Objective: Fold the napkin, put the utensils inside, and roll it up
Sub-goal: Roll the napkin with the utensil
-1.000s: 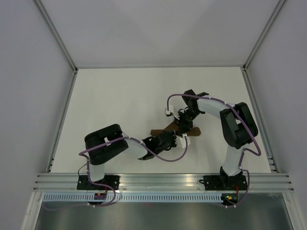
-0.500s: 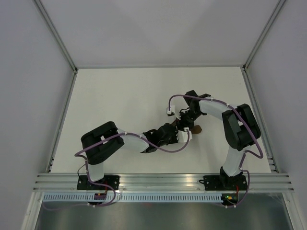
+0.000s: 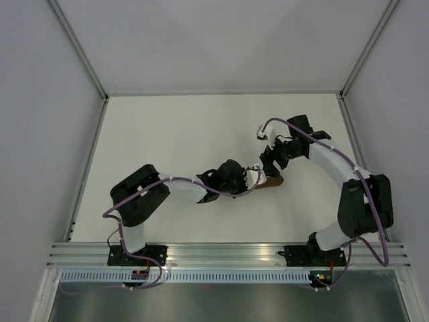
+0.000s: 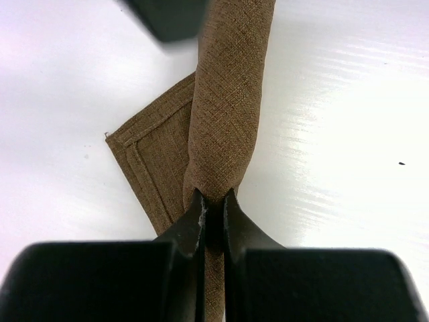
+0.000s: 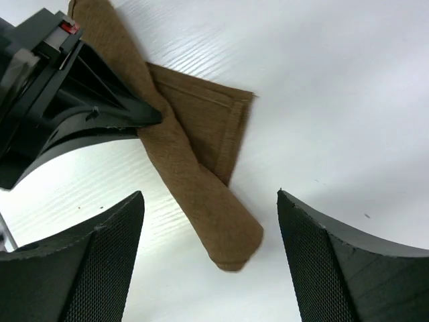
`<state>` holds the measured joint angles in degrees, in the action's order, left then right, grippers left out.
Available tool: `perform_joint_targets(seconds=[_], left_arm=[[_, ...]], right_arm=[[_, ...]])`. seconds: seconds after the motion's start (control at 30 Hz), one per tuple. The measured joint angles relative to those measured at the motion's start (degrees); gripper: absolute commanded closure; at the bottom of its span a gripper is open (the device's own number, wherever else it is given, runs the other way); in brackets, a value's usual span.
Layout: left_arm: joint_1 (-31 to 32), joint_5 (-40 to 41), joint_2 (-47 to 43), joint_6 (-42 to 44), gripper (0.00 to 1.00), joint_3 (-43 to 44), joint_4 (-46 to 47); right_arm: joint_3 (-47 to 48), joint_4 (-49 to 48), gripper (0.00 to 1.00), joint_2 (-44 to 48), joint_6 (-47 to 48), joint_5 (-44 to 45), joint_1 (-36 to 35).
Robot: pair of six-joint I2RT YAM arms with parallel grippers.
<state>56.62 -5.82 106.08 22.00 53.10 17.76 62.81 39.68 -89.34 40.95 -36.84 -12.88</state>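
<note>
the right gripper (image 5: 209, 196) has just sprung wide and backed off toward 1 o'clock, leaving the rolled napkin (image 4: 224, 114), at 4 o'clock from the middle of the table (image 3: 167, 134), pinched by the left gripper (image 4: 211, 201); rolling looks nearly done.

The left arm (image 3: 175, 190) stretches low to the right, toward the middle — the left gripper (image 4: 213, 200) pinched tight on the napkin (image 4: 224, 114). The right arm (image 3: 335, 164) bends forward and hooks leftward, the right gripper (image 5: 209, 200) just beside the left one — fingers spread wide, gripping nothing
</note>
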Motion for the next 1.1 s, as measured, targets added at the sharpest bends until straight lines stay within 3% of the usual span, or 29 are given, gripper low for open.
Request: perform_joint_targets(seconds=[0.17, 0.47, 0.63, 0.83, 1.0, 1.1], left_arm=[[-2.7, -6.2, 0.3, -2.9, 0.98, 2.7, -4.8], [-10.3, -26.2, 8.0, -7.6, 0.98, 15.7, -18.6], [-13.1, -36.6, 13.8, -9.1, 0.98, 23.4, -26.4], [-14.4, -41.9, 16.1, -10.1, 0.96, 26.0, -30.3], [-14.6, -45.4, 17.4, -11.1, 0.95, 27.1, -33.8], [-14.8, -47.3, 18.3, -11.6, 0.94, 27.9, -35.7]], right_arm=[[-3.9, -3.6, 0.15, 7.3, -2.0, -1.1, 4.6], [-20.1, -9.1, 0.24, 24.9, -0.4, -2.1, 4.3], [-29.9, -16.6, 0.27, 33.0, 1.4, 4.7, -6.0], [-37.3, -27.0, 0.30, 29.9, 3.9, 16.4, -19.6], [-41.2, -35.5, 0.31, 27.8, 5.5, 23.9, -23.7], [-41.4, -39.1, 0.37, 27.5, 5.9, 26.2, -24.2]])
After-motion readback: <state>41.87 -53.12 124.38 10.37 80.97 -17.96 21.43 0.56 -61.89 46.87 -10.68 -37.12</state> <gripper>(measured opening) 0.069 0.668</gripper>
